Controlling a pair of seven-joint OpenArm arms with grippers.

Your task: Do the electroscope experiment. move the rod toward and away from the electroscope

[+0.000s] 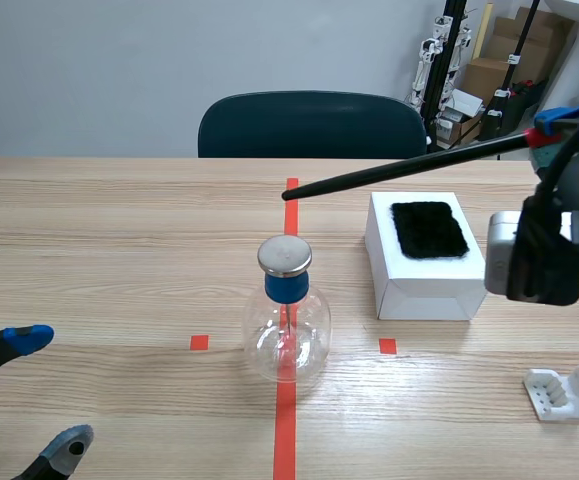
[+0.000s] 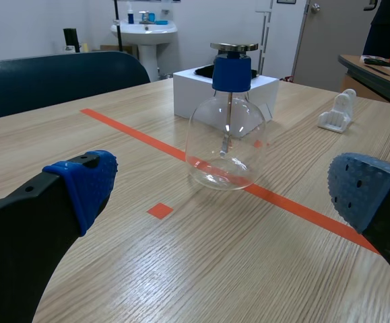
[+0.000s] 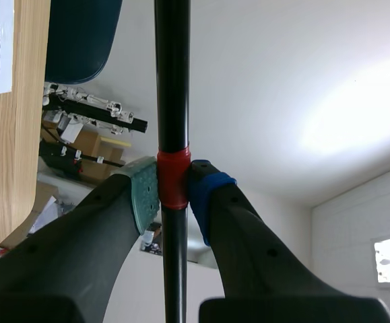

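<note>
Now, rod [image 1: 399,172] held out toward the electroscope [image 1: 287,320].
My right gripper [image 3: 173,185] is clamped on its red band [image 3: 173,183], leaving the long end free ahead of the fingers, so I can swing the tip near the metal cap [image 1: 285,255] without contact. My left gripper [image 1: 49,392] sits with fingers apart, the electroscope ahead of it, clear of the sweep.

The left end effector [image 2: 225,192] is formed of thick black fingers [image 2: 19,249] tipped with blue dotted pads [image 2: 87,185]; the right end effector [image 3: 173,195] is padded grey-green and blue.
</note>
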